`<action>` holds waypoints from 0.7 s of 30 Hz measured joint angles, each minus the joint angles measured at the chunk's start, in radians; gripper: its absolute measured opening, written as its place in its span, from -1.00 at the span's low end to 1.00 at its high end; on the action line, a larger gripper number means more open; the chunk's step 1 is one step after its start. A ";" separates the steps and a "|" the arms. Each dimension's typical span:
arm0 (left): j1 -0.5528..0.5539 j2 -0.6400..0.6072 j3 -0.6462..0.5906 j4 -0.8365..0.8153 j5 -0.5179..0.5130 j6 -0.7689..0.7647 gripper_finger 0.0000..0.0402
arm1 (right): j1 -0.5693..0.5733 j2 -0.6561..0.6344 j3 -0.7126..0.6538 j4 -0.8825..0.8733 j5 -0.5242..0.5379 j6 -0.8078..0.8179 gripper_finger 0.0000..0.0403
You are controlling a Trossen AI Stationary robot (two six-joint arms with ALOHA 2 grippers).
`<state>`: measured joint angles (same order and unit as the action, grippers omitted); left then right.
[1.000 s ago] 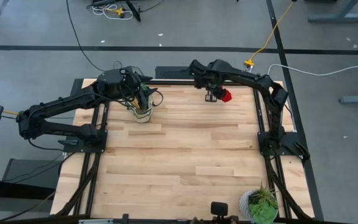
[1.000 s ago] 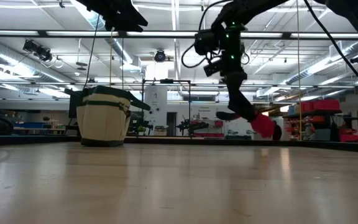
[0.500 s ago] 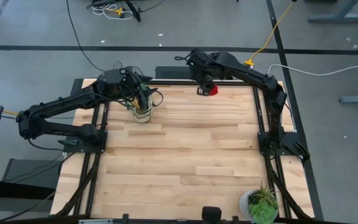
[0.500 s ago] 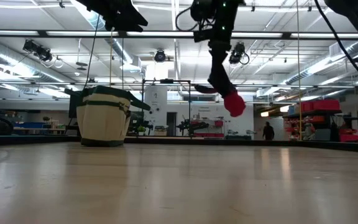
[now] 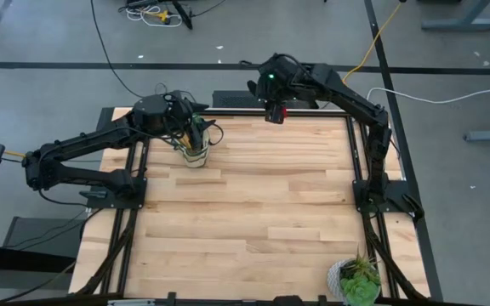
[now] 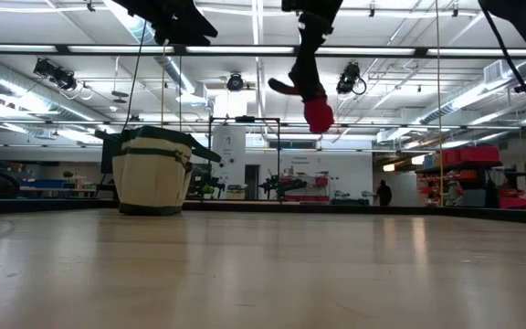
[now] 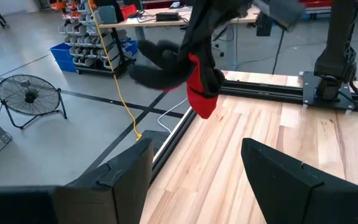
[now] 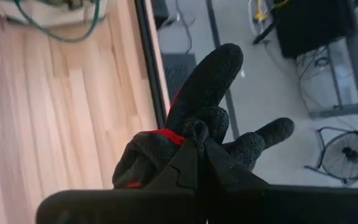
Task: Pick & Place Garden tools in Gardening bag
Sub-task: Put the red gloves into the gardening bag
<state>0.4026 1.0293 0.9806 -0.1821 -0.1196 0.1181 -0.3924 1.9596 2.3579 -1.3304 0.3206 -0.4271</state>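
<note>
The red-and-black gloves [image 6: 310, 99] hang from my right gripper [image 5: 275, 106], which is shut on them high above the table's far edge; they also show in the right wrist view [image 8: 201, 118] and the left wrist view [image 7: 188, 65]. The beige gardening bag [image 6: 153, 171] stands upright on its base at the table's far left [image 5: 195, 154], with tool handles sticking out of it. My left gripper [image 7: 197, 180] is open and empty, hovering just above the bag [image 5: 196, 136]. The other garden tools do not show apart from these. My right gripper pinches a bunched part of the gloves' black knit [image 8: 194, 134] between its two fingers. The fingers come from above, pointing down. The gloves hang below them, lifted clear of the table, with the red part [image 6: 318, 115] lowest and black glove fingers [image 6: 281, 87] sticking out sideways.
A potted leafy plant [image 5: 356, 280] stands at the table's near right corner. The wooden tabletop [image 5: 253, 212] lies bare between the bag and the plant. Black frame rails [image 5: 236, 100] run along the far edge, and cables lie on the floor beyond.
My right gripper has risen and gone toward the table's left and far edge, nearer the bag, staying shut on the gloves. The gloves have gone up with it and hang much higher above the table than before.
</note>
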 joint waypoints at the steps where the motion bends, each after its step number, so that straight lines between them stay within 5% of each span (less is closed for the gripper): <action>1: 0.000 0.000 0.000 0.001 0.000 0.000 0.26 | 0.005 -0.012 -0.006 0.017 0.001 -0.001 -1.00; 21: -0.001 -0.001 0.000 0.120 0.053 -0.002 0.26 | 0.024 -0.205 -0.016 0.180 -0.176 0.068 -1.00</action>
<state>0.4015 1.0286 0.9802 -0.0624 -0.0668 0.1162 -0.3687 1.7551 2.3417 -1.1500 0.1449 -0.3589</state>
